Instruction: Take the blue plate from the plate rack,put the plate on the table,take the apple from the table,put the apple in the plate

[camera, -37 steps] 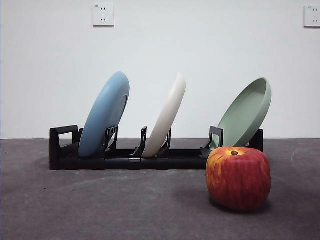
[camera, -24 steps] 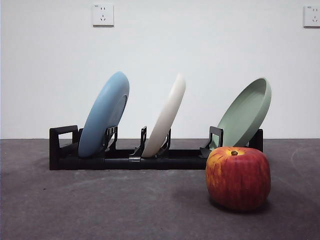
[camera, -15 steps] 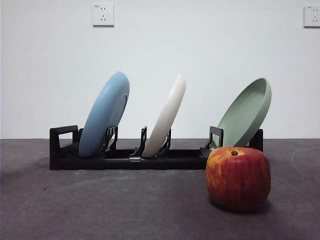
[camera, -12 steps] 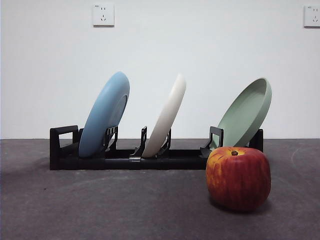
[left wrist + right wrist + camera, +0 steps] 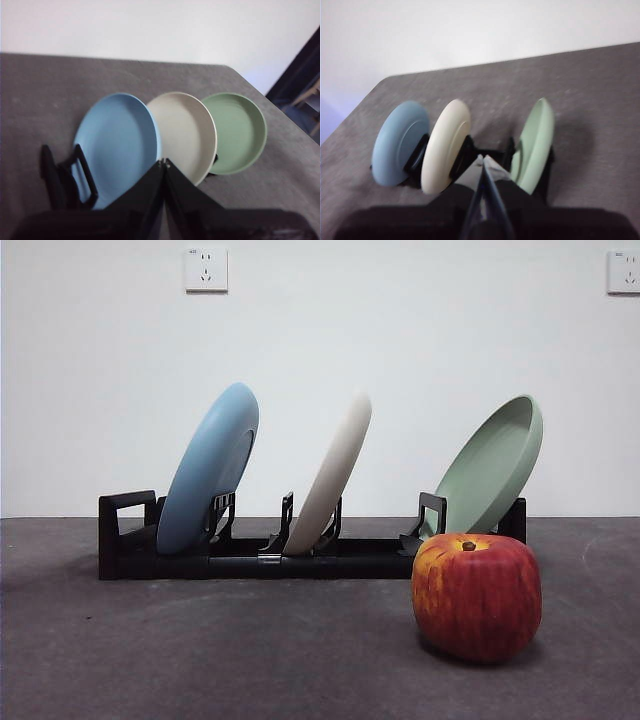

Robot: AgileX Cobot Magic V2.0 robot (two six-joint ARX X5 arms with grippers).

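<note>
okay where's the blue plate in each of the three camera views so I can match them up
Front view: the blue plate leans in the plate rack at its handle end, far left of the three plates.
Left wrist view: the blue plate shows its full face, next to the left gripper, whose jaws are shut.
Right wrist view: it is seen from behind, outermost.
Shared landmark: the cream-white plate stands next to it in every view.

Three cameras, one plate rack

We look low and level from the front, close to the plate rack [image 5: 300,550]. Our two wrist cameras look down from higher up on opposite sides. All three show the same three plates on the surface [image 5: 200,650].
</note>
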